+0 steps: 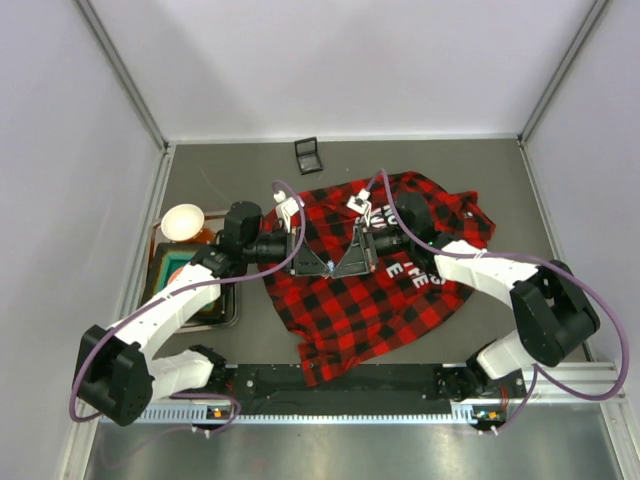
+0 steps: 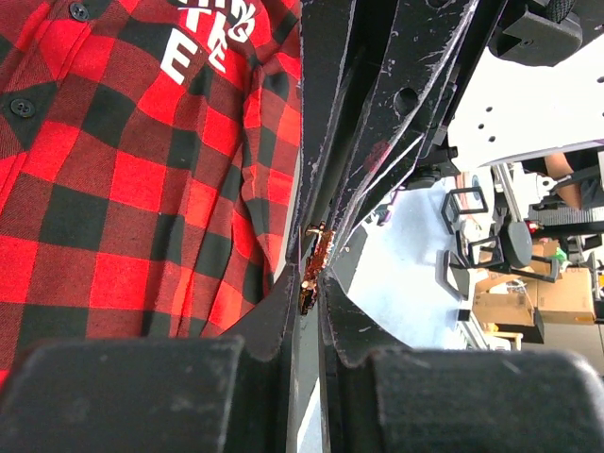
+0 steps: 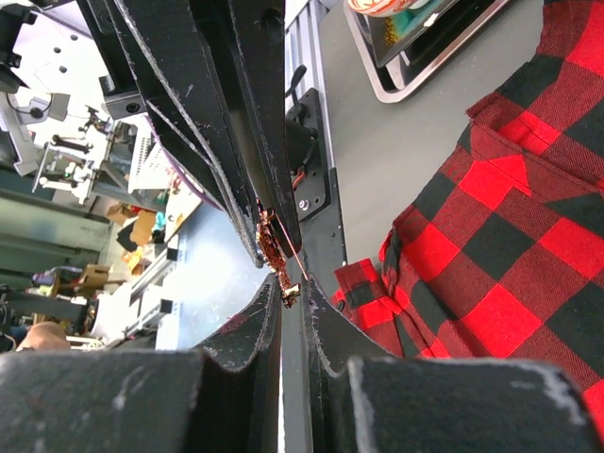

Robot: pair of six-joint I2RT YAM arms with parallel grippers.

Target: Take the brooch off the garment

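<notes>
The garment [image 1: 370, 300], a red-and-black plaid shirt with white lettering, lies spread in the middle of the table. It also fills the left of the left wrist view [image 2: 113, 189] and the right of the right wrist view [image 3: 510, 245]. Both grippers meet tip to tip over its left half. The brooch [image 2: 314, 272] shows as a tiny gold-glinting piece pinched between the nearly closed fingertips of my left gripper [image 1: 324, 266]. In the right wrist view the brooch [image 3: 279, 262] sits at the tips of my right gripper [image 1: 346, 264], whose jaws are shut on its lower end. It no longer touches the cloth.
A small black square box [image 1: 309, 154] lies at the back of the table. A dark tray [image 1: 232, 312] with a pale bowl [image 1: 183, 222] stands at the left edge. The black mounting rail [image 1: 340, 380] runs along the near edge.
</notes>
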